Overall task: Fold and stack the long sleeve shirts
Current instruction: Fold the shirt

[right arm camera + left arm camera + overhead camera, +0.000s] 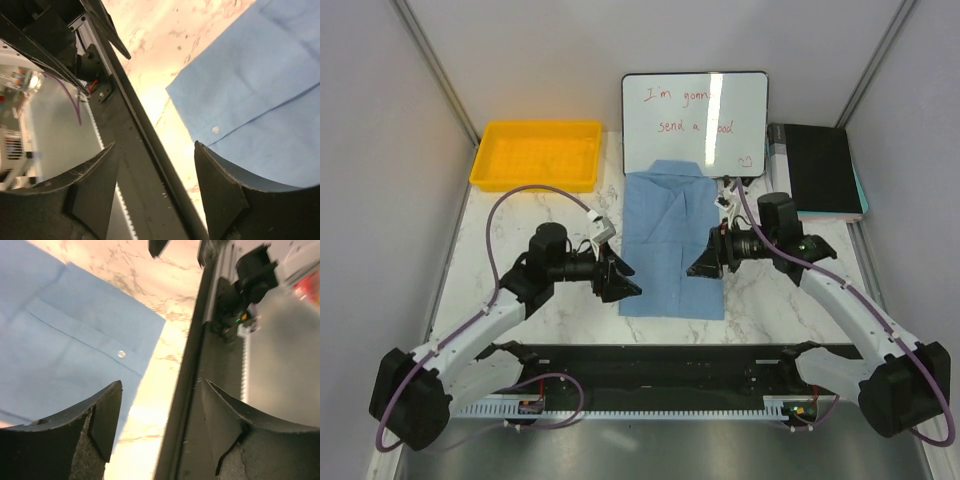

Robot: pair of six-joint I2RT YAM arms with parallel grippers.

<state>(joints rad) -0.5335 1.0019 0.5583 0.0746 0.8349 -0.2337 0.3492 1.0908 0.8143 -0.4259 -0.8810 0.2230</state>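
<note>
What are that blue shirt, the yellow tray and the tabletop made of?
Light blue button-up shirt: thin matte cloth, with soft creases and stitched seams. Yellow rectangular tray: probably moulded plastic, smooth and evenly coloured. White veined tabletop: marble look, perhaps printed laminate.

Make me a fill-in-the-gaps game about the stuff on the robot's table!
The shirt is light ____. The tray is ____. The whiteboard has ____ writing on it. The black book lies to the ____ of the whiteboard.
Missing words: blue, yellow, red, right.
</note>
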